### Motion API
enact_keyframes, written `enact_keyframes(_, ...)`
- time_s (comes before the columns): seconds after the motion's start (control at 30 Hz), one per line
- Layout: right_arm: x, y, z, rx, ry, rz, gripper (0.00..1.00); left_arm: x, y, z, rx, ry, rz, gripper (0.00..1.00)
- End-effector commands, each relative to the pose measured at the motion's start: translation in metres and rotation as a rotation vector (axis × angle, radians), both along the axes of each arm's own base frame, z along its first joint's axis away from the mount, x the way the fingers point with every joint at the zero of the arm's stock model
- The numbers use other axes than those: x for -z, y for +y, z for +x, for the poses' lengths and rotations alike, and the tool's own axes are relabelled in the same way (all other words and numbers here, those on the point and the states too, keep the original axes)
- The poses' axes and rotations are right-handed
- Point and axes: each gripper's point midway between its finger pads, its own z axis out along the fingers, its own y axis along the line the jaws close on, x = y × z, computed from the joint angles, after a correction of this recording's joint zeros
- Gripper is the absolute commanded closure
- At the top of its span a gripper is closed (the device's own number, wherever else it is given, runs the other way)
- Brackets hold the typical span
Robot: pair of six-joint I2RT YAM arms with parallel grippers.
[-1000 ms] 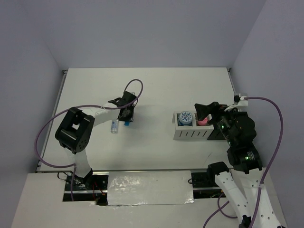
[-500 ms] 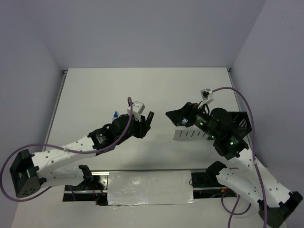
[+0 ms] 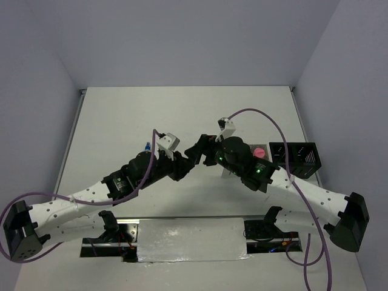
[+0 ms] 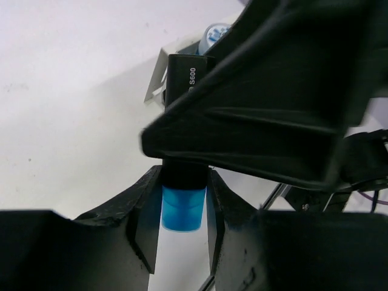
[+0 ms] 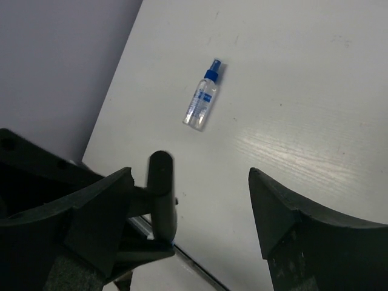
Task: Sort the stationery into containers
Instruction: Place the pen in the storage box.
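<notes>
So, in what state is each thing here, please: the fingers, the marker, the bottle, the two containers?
left fingers: shut on the blue black-ended marker.
right fingers: open, on either side of the marker's black end.
small clear blue-capped bottle: lying on the table, capped.
white slatted organizer: upright, partly hidden.
black mesh box: upright, open top.
</notes>
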Motion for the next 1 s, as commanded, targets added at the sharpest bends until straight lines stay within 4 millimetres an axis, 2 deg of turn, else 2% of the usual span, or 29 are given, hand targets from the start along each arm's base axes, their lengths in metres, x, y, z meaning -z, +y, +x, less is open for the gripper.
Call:
enact_keyframes(0.0,-0.03,0.003,0.019,0.112,-0.048,0.048,0.18,-0.04,-0.003,-0.006,0.044,-0.098,-0.11,1.0)
enact_keyframes(0.07,-0.032,0.005,0.021,0.114,-0.056,0.053,0.31,-0.039,-0.003,-0.009,0.058,-0.101,-0.111,0.99)
enact_keyframes(0.1,-0.032,0.007,0.022,0.105,-0.061,0.053,0.64,-0.041,-0.004,-0.011,0.069,-0.104,-0.115,0.96)
enact_keyframes(0.13,-0.035,0.009,0.022,0.1,-0.074,0.06,0.8,-0.039,-0.004,-0.012,0.075,-0.107,-0.11,0.92)
enact_keyframes(0.17,-0.036,0.009,0.021,0.093,-0.087,0.047,0.9,-0.039,-0.004,-0.012,0.078,-0.108,-0.108,0.84)
enact_keyframes(0.2,-0.049,0.011,0.022,0.08,-0.125,0.07,1.0,-0.037,-0.002,-0.012,0.071,-0.106,-0.1,0.53)
enact_keyframes(0.23,-0.053,0.008,0.022,0.069,-0.168,0.043,1.0,-0.034,0.001,-0.01,0.052,-0.098,-0.091,0.3)
enact_keyframes(0.27,-0.059,0.003,0.024,0.081,-0.189,0.033,1.0,-0.035,0.005,-0.006,0.021,-0.091,-0.082,0.01)
enact_keyframes(0.37,-0.077,-0.055,0.039,0.273,-0.32,-0.062,1.0,-0.028,0.032,0.01,-0.149,-0.041,-0.006,0.01)
enact_keyframes(0.4,-0.068,-0.093,0.049,0.438,-0.317,-0.175,1.0,-0.025,0.042,0.013,-0.217,-0.005,0.006,0.01)
enact_keyframes(0.43,-0.065,-0.121,0.054,0.535,-0.326,-0.26,1.0,-0.008,0.07,0.021,-0.355,0.031,0.109,0.01)
enact_keyframes(0.47,-0.068,-0.147,0.054,0.627,-0.33,-0.306,1.0,-0.013,0.082,0.026,-0.435,0.049,0.127,0.01)
enact_keyframes(0.5,-0.059,-0.181,0.053,0.749,-0.308,-0.409,1.0,-0.008,0.095,0.028,-0.529,0.099,0.129,0.01)
enact_keyframes(0.53,-0.056,-0.214,0.057,0.854,-0.281,-0.458,1.0,-0.004,0.124,0.03,-0.647,0.117,0.213,0.01)
enact_keyframes(0.6,-0.047,-0.253,0.053,0.961,-0.231,-0.519,1.0,0.004,0.139,0.031,-0.735,0.174,0.248,0.01)
enact_keyframes(0.63,-0.043,-0.273,0.049,1.043,-0.197,-0.533,1.0,0.002,0.148,0.033,-0.776,0.191,0.252,0.01)
enact_keyframes(0.67,-0.042,-0.303,0.047,1.147,-0.158,-0.548,1.0,0.01,0.155,0.031,-0.79,0.219,0.294,0.01)
enact_keyframes(0.7,-0.037,-0.316,0.042,1.177,-0.12,-0.576,1.0,0.012,0.156,0.032,-0.787,0.23,0.303,0.01)
enact_keyframes(0.8,-0.039,-0.347,0.039,1.288,-0.084,-0.581,1.0,0.017,0.158,0.034,-0.766,0.261,0.3,0.01)
enact_keyframes(0.9,-0.03,-0.365,0.042,1.342,-0.043,-0.604,1.0,0.026,0.167,0.035,-0.791,0.3,0.315,0.01)
enact_keyframes(0.97,-0.015,-0.377,0.047,1.381,-0.002,-0.617,1.0,0.033,0.179,0.039,-0.824,0.336,0.339,0.01)
